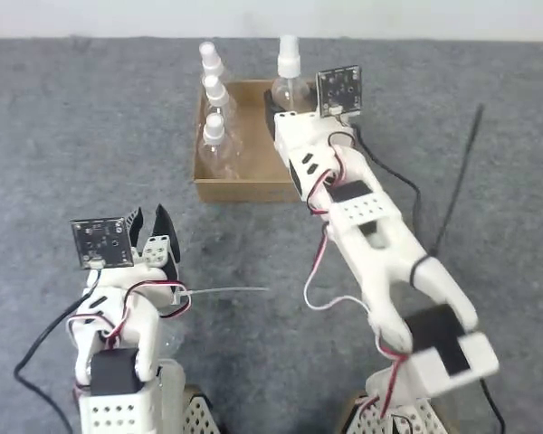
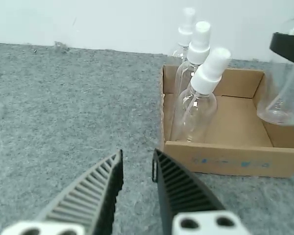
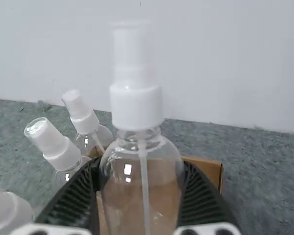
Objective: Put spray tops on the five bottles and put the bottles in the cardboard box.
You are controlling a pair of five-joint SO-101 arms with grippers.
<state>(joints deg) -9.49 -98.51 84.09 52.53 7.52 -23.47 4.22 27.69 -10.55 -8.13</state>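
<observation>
Counting outward from the arm bases, finds the left gripper (image 2: 137, 161) low over the grey felt table (image 1: 72, 136), ridged black jaws a little apart and clamped on nothing. Notes just beside that arm a thin clear tube (image 1: 226, 290) lying flat on the felt, likely the dip tube of a spray top, and a clear rounded shape (image 1: 169, 342) tucked under the arm, possibly the fifth bottle but too hidden to tell. Sees farther out the shallow brown cardboard box (image 1: 244, 191), well apart from the left gripper, and counts three small clear plastic bottles with white spray tops (image 2: 193, 105) standing upright in a row along one side wall. Comes last to the right gripper (image 3: 137, 208), clamped round the belly of a fourth clear round bottle with a white spray top (image 3: 137, 147), upright at the box's other side; cannot tell whether its base touches the floor. Judges three bottles done and a fourth capped and nearly placed, leaving its release and one more bottle to cap and box.
</observation>
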